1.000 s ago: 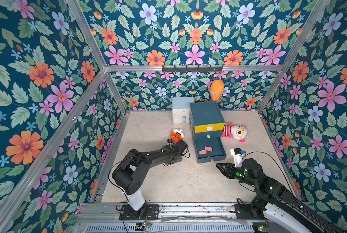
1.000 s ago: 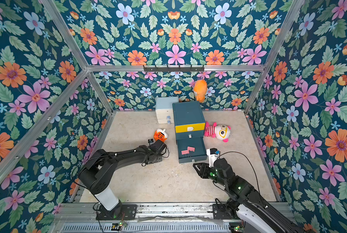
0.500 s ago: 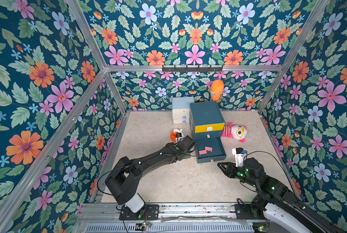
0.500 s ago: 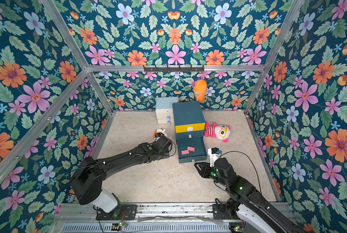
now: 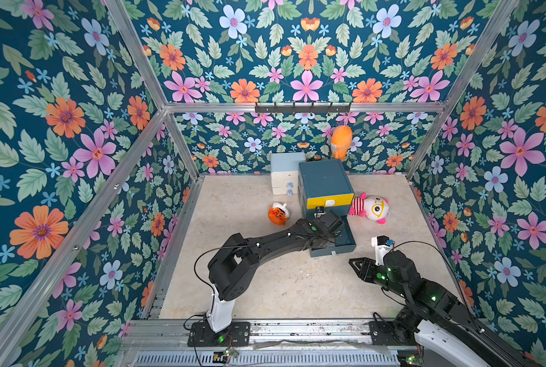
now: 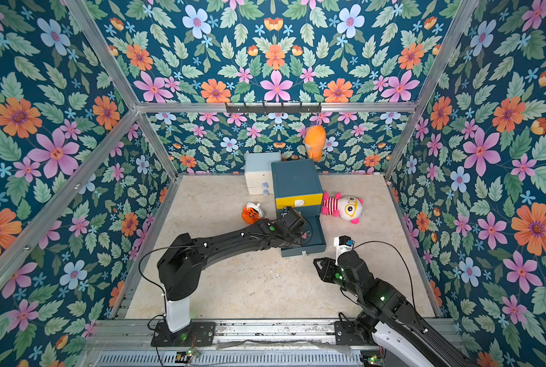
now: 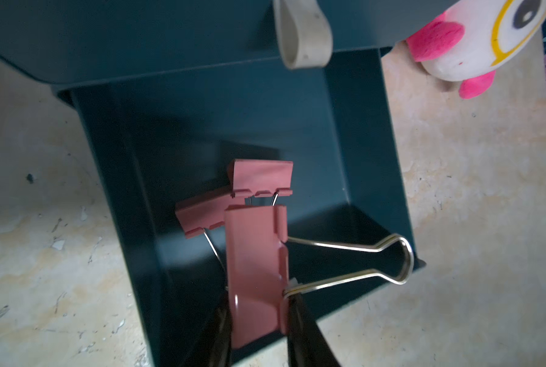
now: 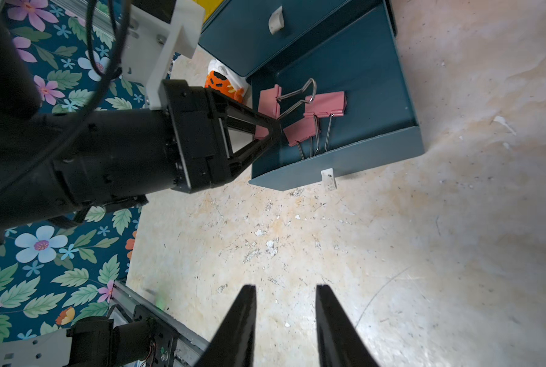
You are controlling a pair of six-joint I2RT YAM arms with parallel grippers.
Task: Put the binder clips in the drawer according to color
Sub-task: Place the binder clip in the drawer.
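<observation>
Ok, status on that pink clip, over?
Left gripper shut on pink clip, above open drawer. Two other pink clips lying inside. Right gripper open, empty, standing off. Nothing blocking.

Your left arm (image 5: 265,244) is bent at the elbow, reaching forward and to your right. The left gripper (image 7: 259,302) is clamped on a pink binder clip (image 7: 256,270), one finger on each side of its body. Your right arm (image 5: 424,295) sits folded back near its base. The right gripper (image 8: 286,289) points left, its jaws parted with nothing between them.
</observation>
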